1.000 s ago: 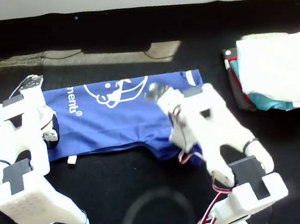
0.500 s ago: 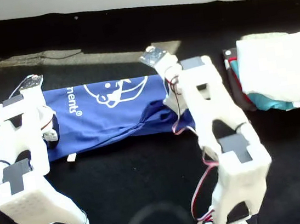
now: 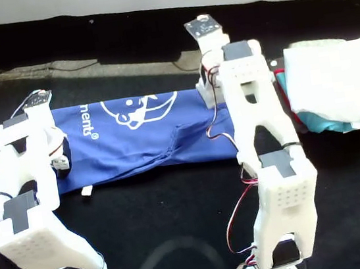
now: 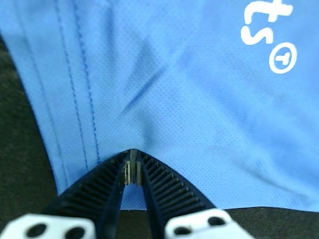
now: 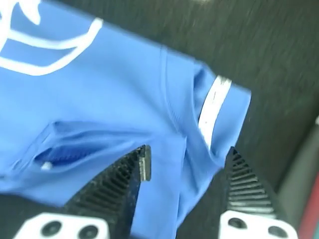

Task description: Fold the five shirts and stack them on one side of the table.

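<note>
black table [image 3: 148, 245]: spreads beneath both pincers and carries everything listed here.

blue shirt [image 3: 135, 144]: lies flat as a long band spanning from the left pincer to the right pincer, hem end at the left one, collar end at the right one; shows a loose fold along the near edge, closer to the right pincer.

stack of folded shirts [image 3: 336, 84]: sits near the right pincer on the side away from the blue shirt, well apart from the left pincer; shows a white shirt on top with teal, red and dark layers below.

right arm [image 3: 258, 124]: stretches over the collar end of the blue shirt.

left arm [image 3: 22, 168]: stands at the hem end of the blue shirt.

right pincer [image 5: 188, 159]: hangs above the collar end with jaws spread wide and nothing between them but air; touches no fabric as far as can be told.

left pincer [image 4: 133, 169]: sits with tips drawn together and clamped on the blue shirt [image 4: 189, 99] just inside the stitched hem; shows creases fanning out from the tips.

white print [image 3: 140, 110]: lies on the shirt between the two pincers, its lettering end nearer the left one.

collar label [image 5: 214, 107]: shows as a white strip just ahead of the right pincer's open gap.

small white tag [image 3: 87, 192]: rests at the shirt's near edge, near the left pincer.
</note>
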Controlling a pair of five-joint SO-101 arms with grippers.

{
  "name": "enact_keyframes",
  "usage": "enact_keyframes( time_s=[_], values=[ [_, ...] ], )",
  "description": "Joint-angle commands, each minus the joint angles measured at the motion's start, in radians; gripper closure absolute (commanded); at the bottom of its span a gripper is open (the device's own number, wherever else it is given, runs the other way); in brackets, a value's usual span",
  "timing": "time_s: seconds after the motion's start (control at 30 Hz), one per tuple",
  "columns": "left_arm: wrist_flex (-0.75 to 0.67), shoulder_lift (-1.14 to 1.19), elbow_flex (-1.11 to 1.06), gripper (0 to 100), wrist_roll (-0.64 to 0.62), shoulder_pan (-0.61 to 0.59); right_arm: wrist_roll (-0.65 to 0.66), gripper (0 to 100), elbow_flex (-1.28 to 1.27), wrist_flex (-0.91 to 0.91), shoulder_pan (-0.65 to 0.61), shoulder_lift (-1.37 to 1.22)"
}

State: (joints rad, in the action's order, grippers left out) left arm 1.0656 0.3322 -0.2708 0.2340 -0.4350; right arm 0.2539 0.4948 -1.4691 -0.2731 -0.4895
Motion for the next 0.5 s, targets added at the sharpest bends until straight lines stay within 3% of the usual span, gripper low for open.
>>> enact_keyframes(
  time_s=[0.0, 0.07, 0.23, 0.47],
  values=[
    [-0.04, 0.002, -0.002, 99, 0.0, 0.012, -0.014, 90.2, 0.097, -0.134, -0.035, 0.012],
    [-0.041, 0.002, -0.002, 99, 0.0, 0.012, -0.014, 99.8, 0.113, -0.168, -0.053, 0.012],
    [-0.023, -0.044, 0.022, 99, -0.002, 0.013, -0.014, 99.2, 0.113, -0.2, -0.059, 0.041],
    [0.163, -0.272, 0.134, 99, 0.0, 0.008, -0.015, 99.2, 0.101, -0.289, -0.062, 0.263]
  ],
)
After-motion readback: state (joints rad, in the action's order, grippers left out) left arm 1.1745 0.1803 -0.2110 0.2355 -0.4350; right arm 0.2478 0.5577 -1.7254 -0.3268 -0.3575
